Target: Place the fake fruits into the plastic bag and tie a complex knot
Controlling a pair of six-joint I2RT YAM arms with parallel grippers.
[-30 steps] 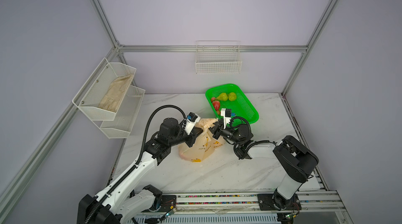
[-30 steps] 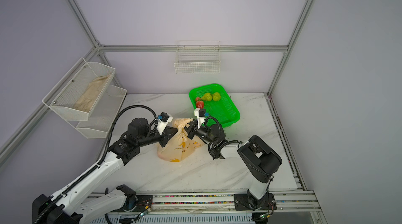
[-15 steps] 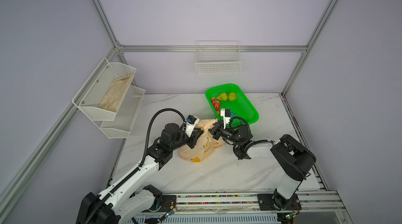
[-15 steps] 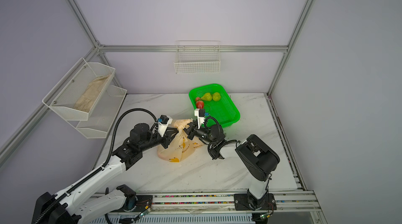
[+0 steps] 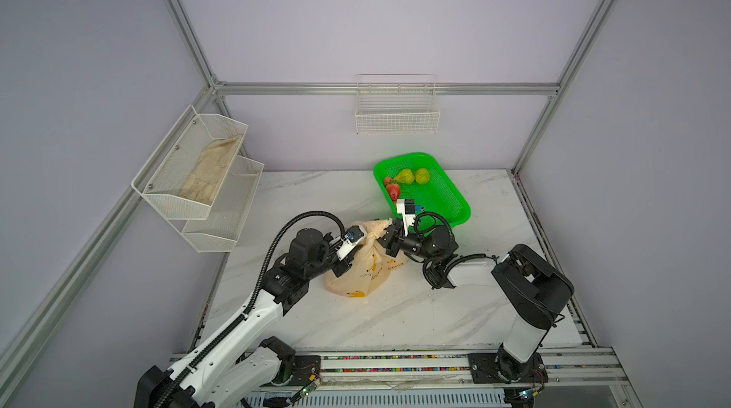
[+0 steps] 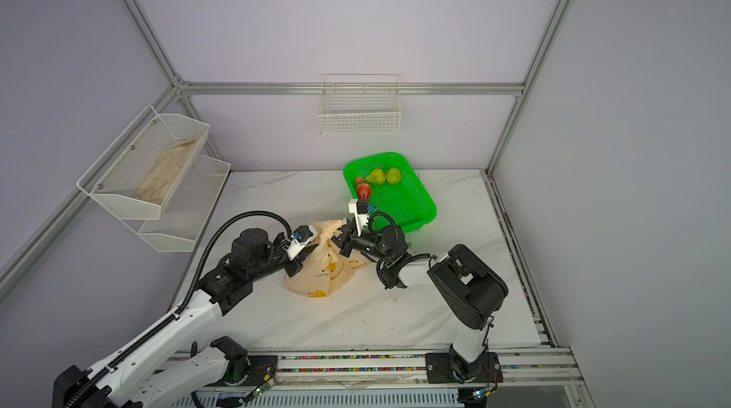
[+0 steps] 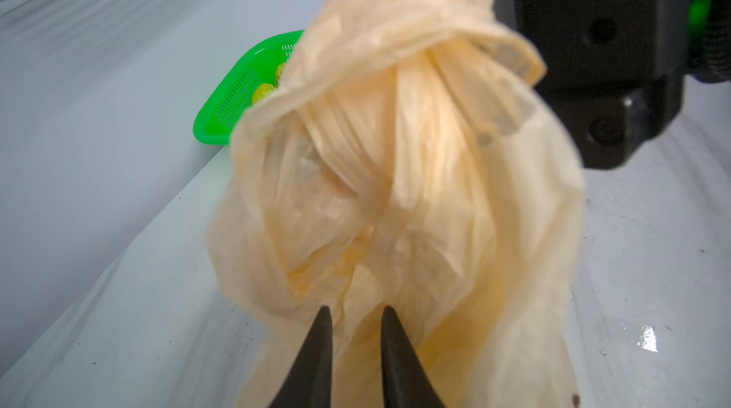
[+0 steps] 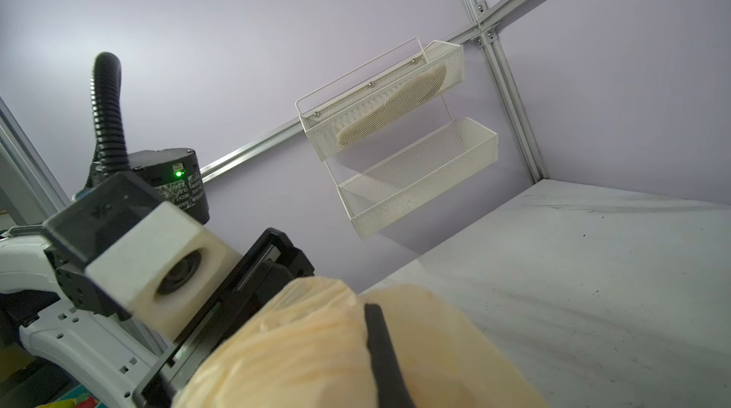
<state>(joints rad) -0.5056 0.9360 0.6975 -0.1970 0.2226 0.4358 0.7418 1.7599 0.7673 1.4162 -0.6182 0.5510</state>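
Starting at the left, we find the left gripper (image 7: 355, 313) low against the plastic bag (image 5: 366, 271). Its two dark fingers stand a little apart, with their tips at the film just beneath the knot (image 7: 379, 200). Film shows through that narrow gap, yet we see nothing clamped there, so we judge this gripper to be loose on the bag, not holding it.

The bag stands on the marble table (image 5: 395, 319) between the two grippers, plump at the base and gathered to a neck at the top. In the left wrist view the handle strips are crossed and one strip is wound round the bunch, so a first tie is made. It looks slack to us, and we cannot say whether it amounts to the complex knot asked for. What lies inside the bag is hidden behind the cloudy film.

Moving right, the right gripper (image 5: 383, 241) is closed at the bag's neck. In the right wrist view film bulges round its one visible finger (image 8: 377, 346), and we judge it pinches a handle strip.

Further right, the green basket (image 5: 443, 198) holds fake fruits (image 6: 375, 177) not yet bagged: a pear (image 5: 404, 177), a rounder green one (image 5: 422, 175) and a strawberry (image 5: 393, 191). We reckon the tying is well under way while the filling looks incomplete.
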